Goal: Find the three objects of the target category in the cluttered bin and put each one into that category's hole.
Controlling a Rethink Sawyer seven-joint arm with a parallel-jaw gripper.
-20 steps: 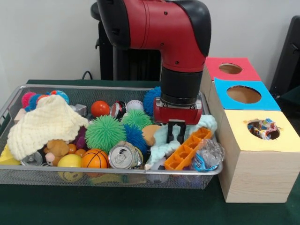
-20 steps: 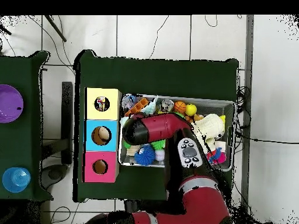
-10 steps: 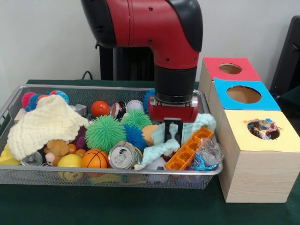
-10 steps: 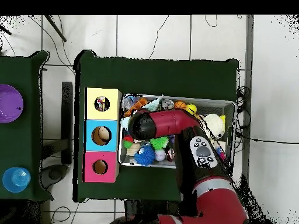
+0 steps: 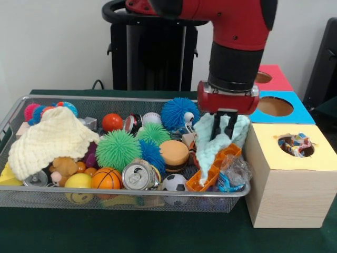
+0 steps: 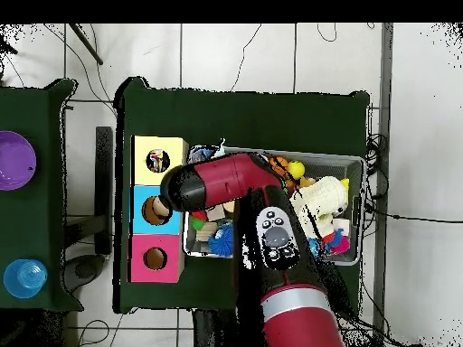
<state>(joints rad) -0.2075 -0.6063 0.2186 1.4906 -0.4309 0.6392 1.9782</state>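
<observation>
In the front view my gripper (image 5: 223, 129) hangs over the right end of the wire bin (image 5: 16, 113), shut on a pale mint cloth (image 5: 209, 145). The cloth is lifted; its lower end still trails down onto an orange segmented tray (image 5: 209, 169). Just right of the gripper stand three wooden boxes, each with a hole: yellow top (image 5: 292, 158) with a colourful wrapper in its hole, blue top (image 5: 274, 107), red top (image 5: 271, 77). In the overhead view the arm (image 6: 226, 181) covers the gripper and reaches toward the blue box (image 6: 145, 210).
The bin is packed: a cream knitted cloth (image 5: 50, 138), green spiky ball (image 5: 117, 149), blue spiky ball (image 5: 179, 112), burger toy (image 5: 174, 154), drink can (image 5: 138, 175), basketball (image 5: 106, 178), soccer ball (image 5: 174, 183), crumpled clear bag (image 5: 235, 173). The yellow box stands close against the bin's right end.
The arm rose and swung toward the boxes, dragging the mint cloth up with it. The burger toy and soccer ball that the cloth covered now show.
</observation>
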